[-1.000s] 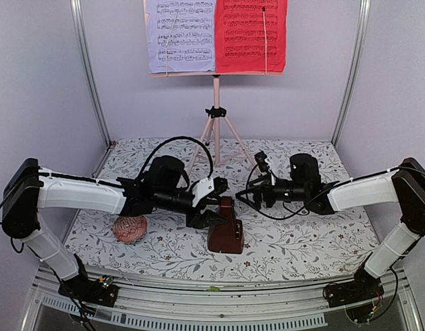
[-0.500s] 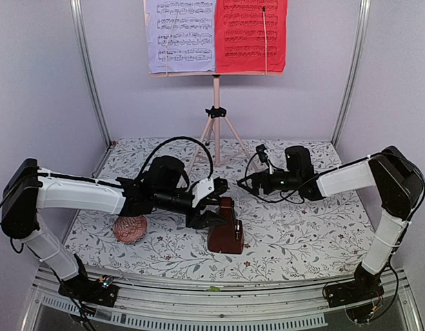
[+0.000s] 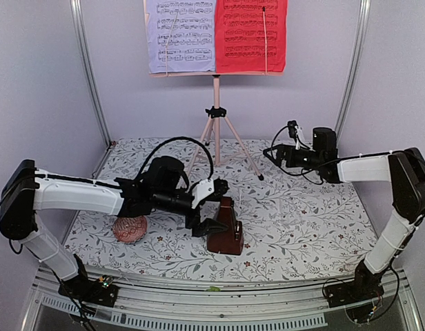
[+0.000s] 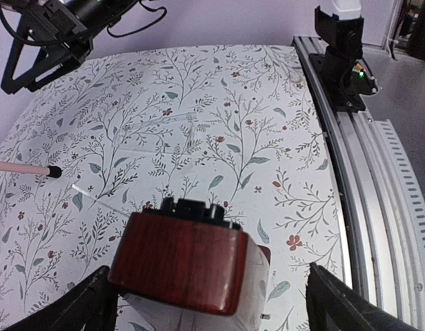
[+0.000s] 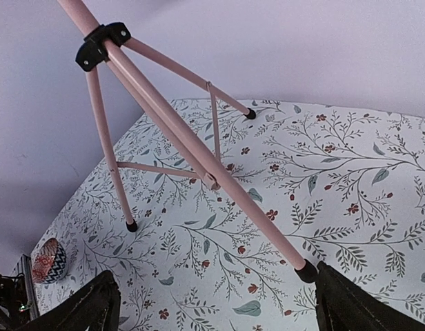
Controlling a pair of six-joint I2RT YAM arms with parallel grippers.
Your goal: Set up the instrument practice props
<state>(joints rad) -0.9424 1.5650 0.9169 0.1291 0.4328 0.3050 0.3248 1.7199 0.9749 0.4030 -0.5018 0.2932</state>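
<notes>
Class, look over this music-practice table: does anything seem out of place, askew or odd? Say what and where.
One thing: a small red patterned round object sits near the left arm, unrelated to the music props. The music stand, its pages and the metronome all look upright and straight.

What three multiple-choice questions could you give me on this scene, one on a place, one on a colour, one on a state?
1. Where does the metronome stand?
A) near side of the table
B) against the back wall
C) off the table entirely

2. What colour is the page on the right of the music stand?
A) green
B) red
C) yellow

3. How is the left hand?
A) shut on the metronome
B) shut, empty
C) open, a finger either side of the metronome

1 A: it sits close to the arms' bases.
2 B: the red page hangs beside a lavender one.
3 C: the wrist view shows its fingers spread wide.
</notes>
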